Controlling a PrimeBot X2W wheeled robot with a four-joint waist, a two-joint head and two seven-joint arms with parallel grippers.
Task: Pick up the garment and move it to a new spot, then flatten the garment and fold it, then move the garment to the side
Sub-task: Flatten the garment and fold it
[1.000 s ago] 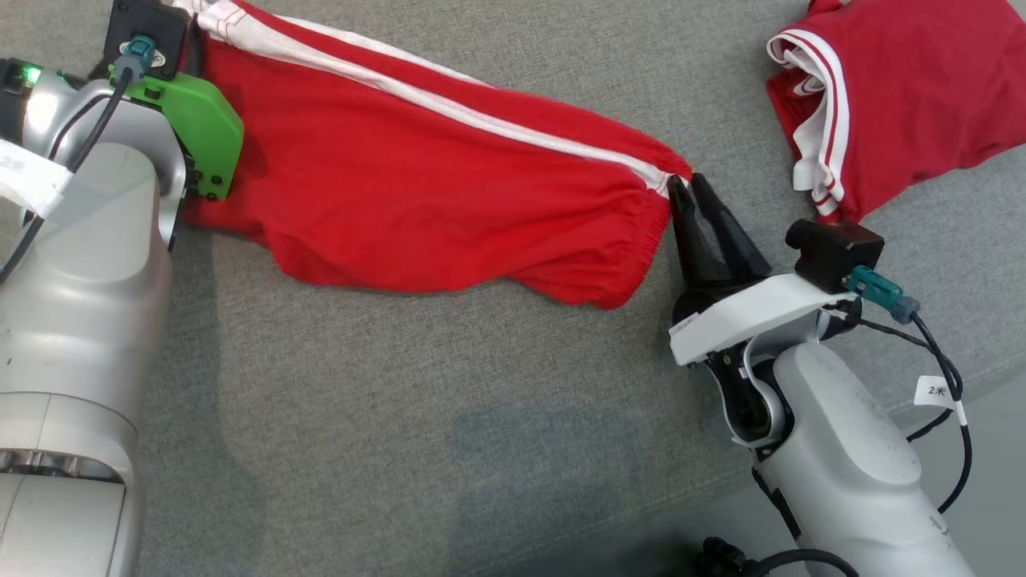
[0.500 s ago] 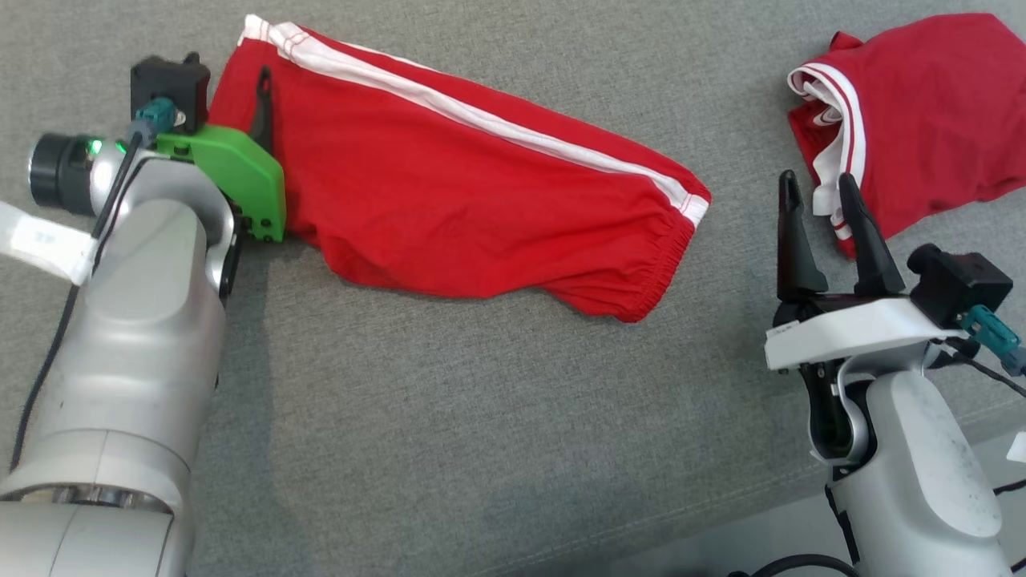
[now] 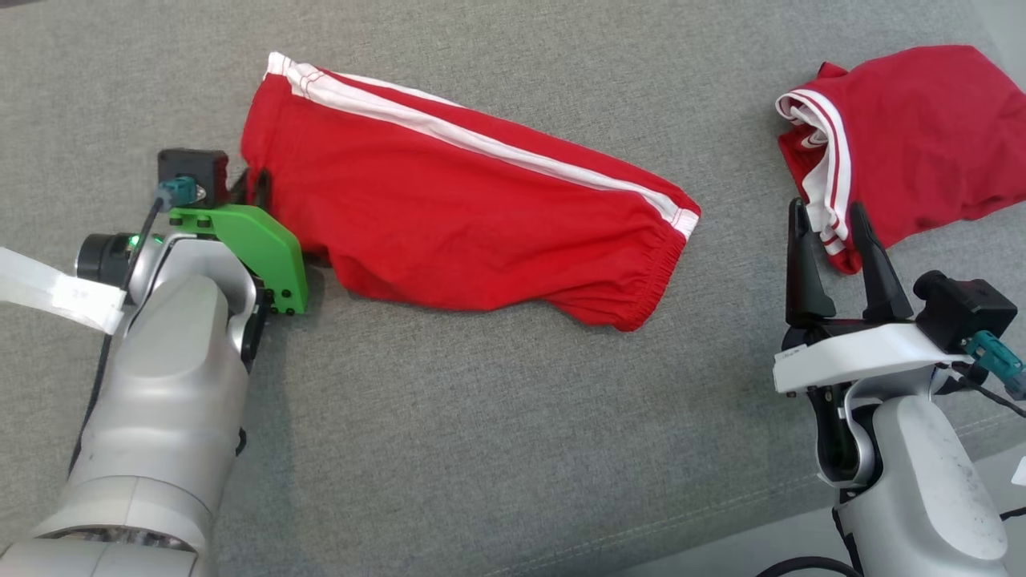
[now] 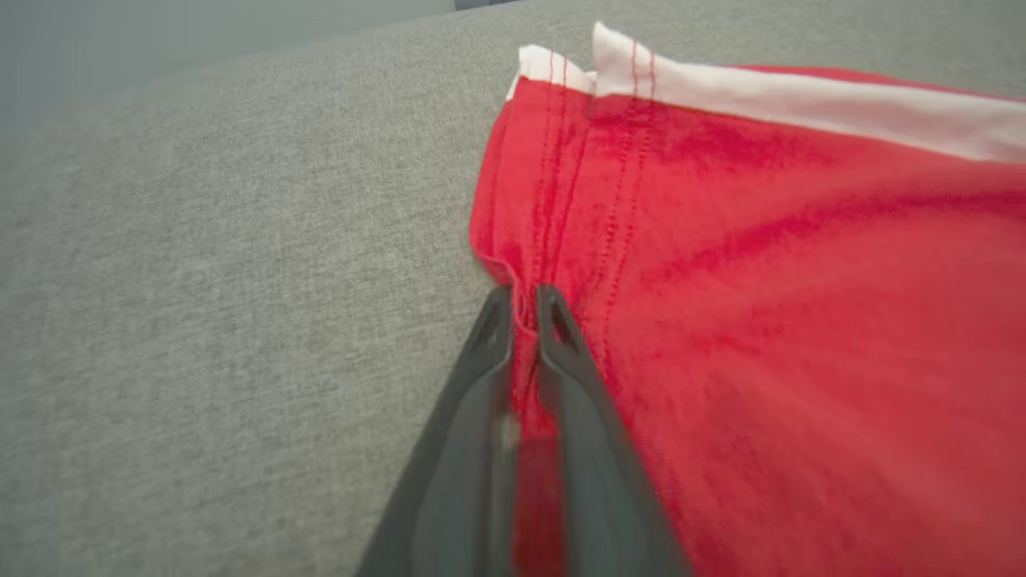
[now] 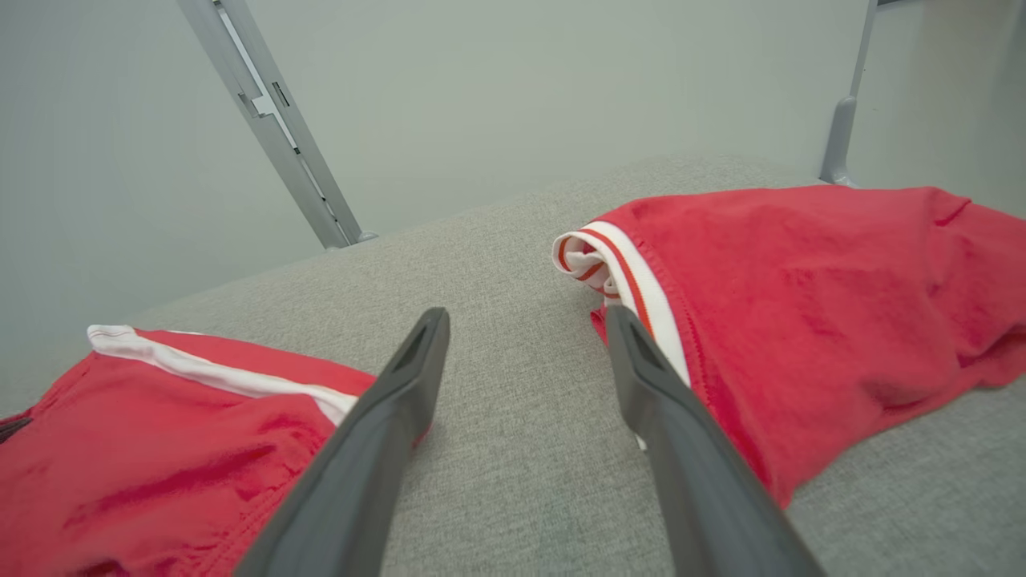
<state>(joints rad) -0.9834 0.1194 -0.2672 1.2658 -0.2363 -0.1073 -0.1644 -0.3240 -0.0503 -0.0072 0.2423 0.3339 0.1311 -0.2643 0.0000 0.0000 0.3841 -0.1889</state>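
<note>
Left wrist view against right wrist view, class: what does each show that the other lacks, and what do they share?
Left wrist: the left gripper pinching the hem of the red shorts with a white side stripe. Right wrist: the right gripper, open, a second crumpled red garment with striped trim, and a slanted grey metal strut. Shared: those shorts and the grey woven fabric surface.

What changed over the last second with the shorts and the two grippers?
The right gripper let go of the waistband corner of the red shorts, opened and drew back rightward. The left gripper, open half a second ago, closed on their hem. The shorts stay spread on the grey cushion; the other red garment is unchanged.
</note>
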